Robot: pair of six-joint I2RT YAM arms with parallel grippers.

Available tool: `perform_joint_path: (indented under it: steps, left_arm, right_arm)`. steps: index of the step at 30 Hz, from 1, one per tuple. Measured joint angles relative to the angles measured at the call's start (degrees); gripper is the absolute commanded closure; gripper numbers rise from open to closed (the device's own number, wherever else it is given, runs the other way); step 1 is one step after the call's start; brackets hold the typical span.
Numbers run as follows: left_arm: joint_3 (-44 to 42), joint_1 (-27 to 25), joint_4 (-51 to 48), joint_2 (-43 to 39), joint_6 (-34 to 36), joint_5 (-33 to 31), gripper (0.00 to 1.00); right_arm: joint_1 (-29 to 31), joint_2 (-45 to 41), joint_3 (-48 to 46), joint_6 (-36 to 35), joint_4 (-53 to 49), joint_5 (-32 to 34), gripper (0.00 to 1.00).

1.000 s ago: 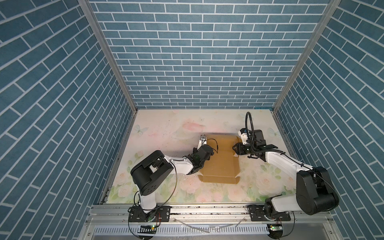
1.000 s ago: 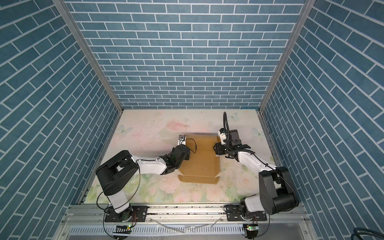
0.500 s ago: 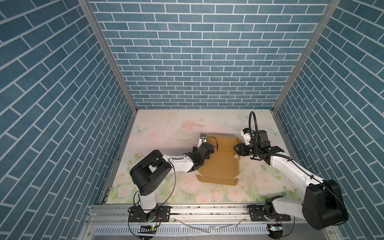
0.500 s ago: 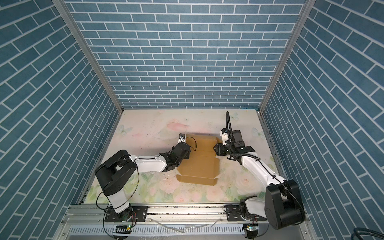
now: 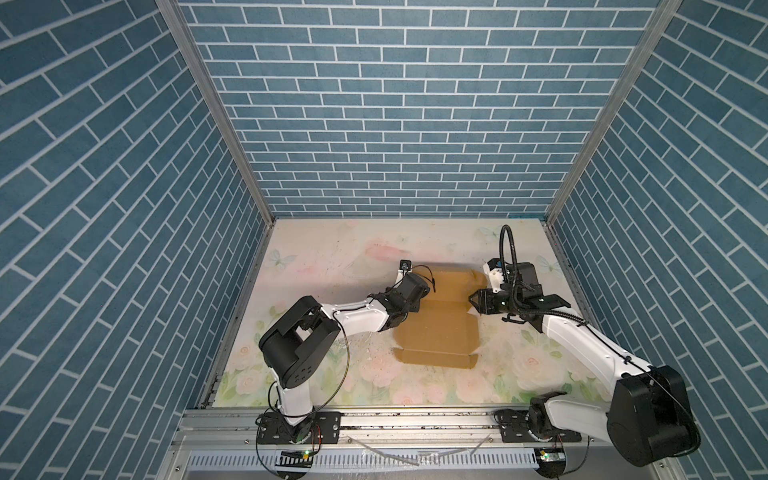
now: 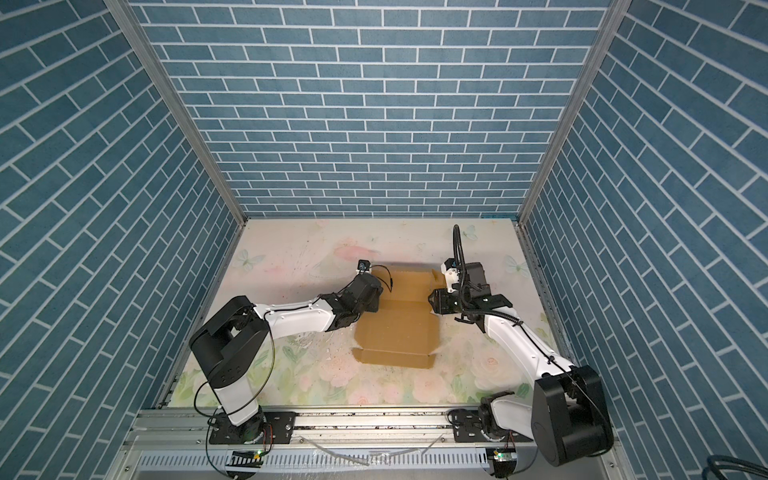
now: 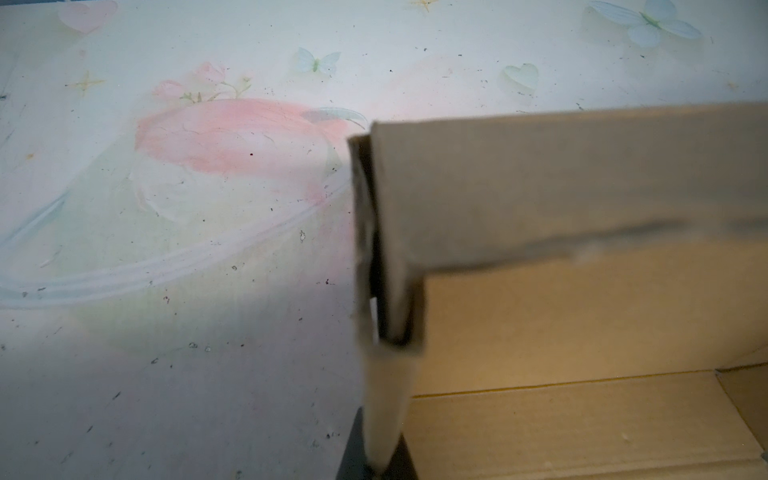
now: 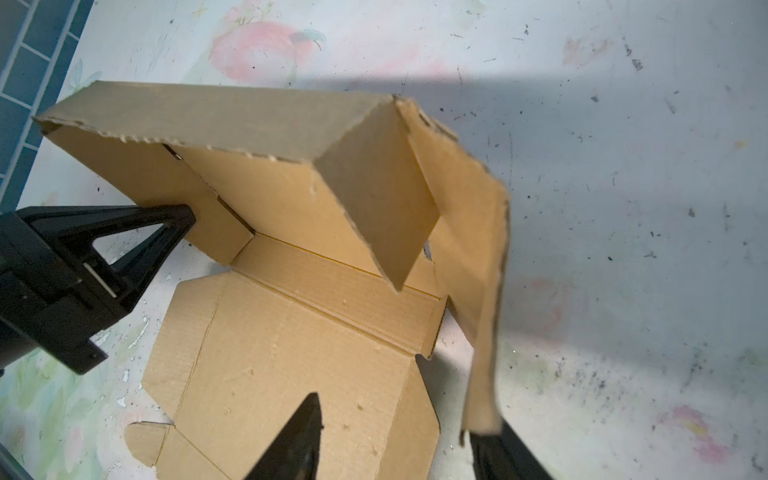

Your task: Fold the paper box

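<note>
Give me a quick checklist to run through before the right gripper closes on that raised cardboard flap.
1. Left gripper shut on the paper box at its left edge: ok.
2. Right gripper open: ok.
3. Right side flap standing between its fingers: ok, though it sits close against one finger.
4. Far wall raised: ok.
5. Near flap folded up: not ok, it lies flat.
6. Far corner tabs tucked in: cannot tell.

No readable text, labels, brands or numbers, paper box (image 5: 437, 332) plain unprinted brown, tabletop (image 5: 332, 245) only floral print
</note>
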Motion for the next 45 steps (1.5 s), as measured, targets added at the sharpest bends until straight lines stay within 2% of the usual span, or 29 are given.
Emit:
perform_joint_path:
  steps: [6,16,21,27,30,33,35,40,45]
  left_arm:
    - [2.0,1.0,-2.4,0.6,0.1,1.9,1.00]
    - [2.6,1.5,-3.5,0.6,1.0,2.9,1.00]
    - [2.6,1.5,-3.5,0.6,1.3,2.9,1.00]
    - [2.6,1.5,-3.5,0.6,1.2,2.9,1.00]
    - [2.6,1.5,-3.5,0.6,1.2,2.9,1.00]
    - [2.5,1.5,-3.4,0.6,1.1,2.9,1.00]
    - [2.3,1.5,-3.0,0.6,0.9,2.9,1.00]
    - [2.2,1.5,-2.8,0.5,0.3,2.9,1.00]
    - [2.2,1.5,-2.8,0.5,0.3,2.8,1.00]
  right_arm:
    - [0.0,-0.5,0.0,0.0,-1.0,0.6,0.42]
    - [0.0,-7.9,0.0,0.4,-5.0,3.2,0.41]
    - [0.0,-8.7,0.0,1.6,-7.8,3.3,0.38]
    - [0.1,-10.5,-0.7,5.7,-9.8,3.5,0.42]
    - [1.0,-14.1,-1.0,8.0,-11.3,4.1,0.52]
    - [2.1,-18.4,-1.0,9.9,-12.9,4.9,0.75]
    - [2.9,-20.4,-1.0,12.0,-13.4,5.0,0.84]
    - [6.6,-20.0,-4.7,16.3,-11.5,5.0,0.90]
    - [9.7,-13.9,-10.4,19.7,-7.8,5.0,0.91]
